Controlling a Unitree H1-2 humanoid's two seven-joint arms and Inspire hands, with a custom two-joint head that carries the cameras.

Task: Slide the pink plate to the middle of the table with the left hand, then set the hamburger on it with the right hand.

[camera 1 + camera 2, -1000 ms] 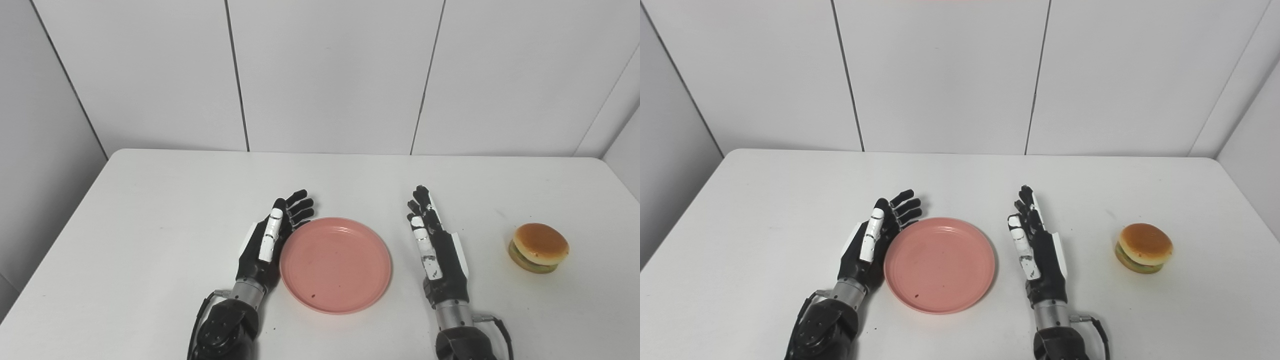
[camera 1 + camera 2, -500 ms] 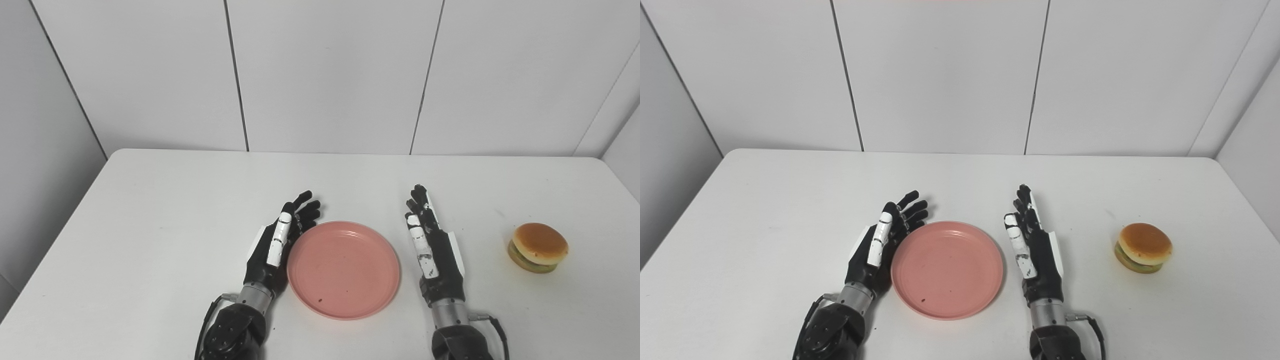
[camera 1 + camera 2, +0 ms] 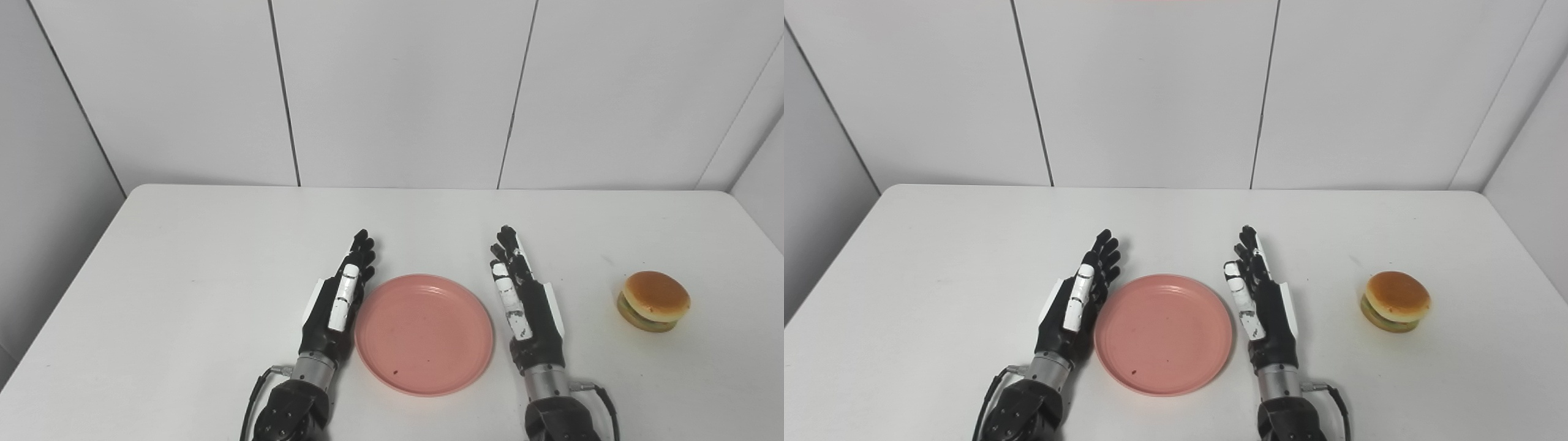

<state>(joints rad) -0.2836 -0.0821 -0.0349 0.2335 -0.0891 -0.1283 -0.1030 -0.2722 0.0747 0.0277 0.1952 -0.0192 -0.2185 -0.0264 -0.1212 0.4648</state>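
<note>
The pink plate lies flat near the front middle of the white table, between my two hands. My left hand stands on edge at the plate's left rim, open, fingers straight and pointing away from me, holding nothing. My right hand stands on edge just right of the plate, also open and holding nothing. The hamburger, a tan bun over a green layer, sits on the table well to the right of the right hand, apart from it.
White panelled walls close off the table's back edge and both sides. The table's right edge runs well to the right of the hamburger.
The plate has slid a little to the right with my left hand behind it. The left fingers have straightened from a curl. The camera has shifted slightly; the right hand has stayed in place.
</note>
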